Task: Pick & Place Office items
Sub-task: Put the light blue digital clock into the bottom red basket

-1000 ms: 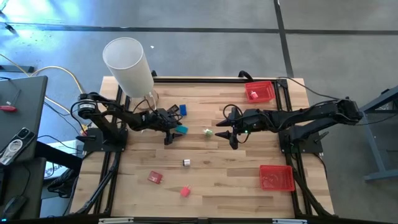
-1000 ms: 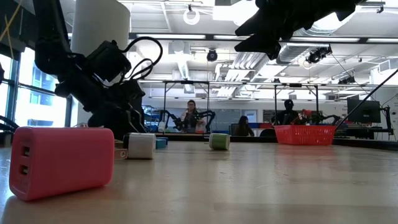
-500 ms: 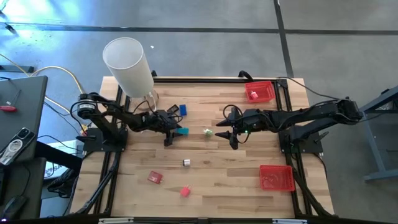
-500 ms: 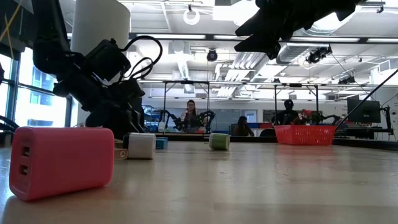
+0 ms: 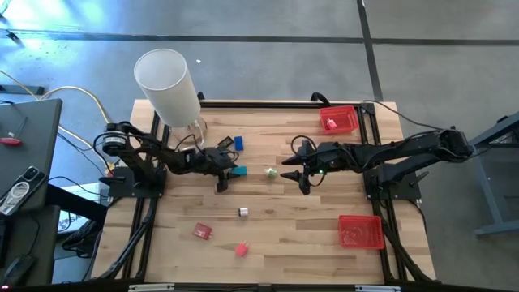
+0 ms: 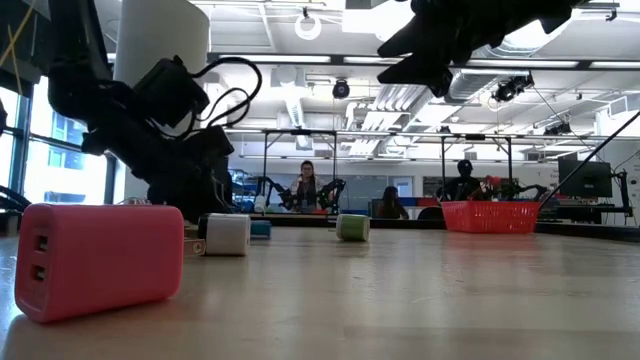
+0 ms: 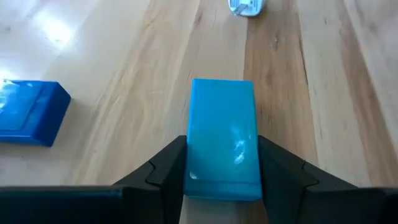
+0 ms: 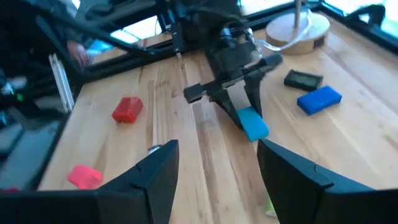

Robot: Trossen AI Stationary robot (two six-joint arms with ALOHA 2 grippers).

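Observation:
My left gripper sits low on the table, closed around a teal block, also seen from above as the teal block. My right gripper hovers open above the table, right of a small green piece and touching nothing; in its wrist view the right gripper faces the left arm. Lying flat on the wood are a blue piece, a black piece, a white piece, a red piece and a pink piece. My left gripper pinches the teal block between its two fingers, on the long sides near the end facing the arm. The fingers come in low from the table's left and lie along the block. The block lies flat on the table.
A tall white cylinder stands at the far left corner. One red tray sits at the far right and another red tray at the near right. People stand in the room beyond the table.
My left gripper has crept a little toward the table's right, closing in on the teal block. The block and the other pieces lie where they were.

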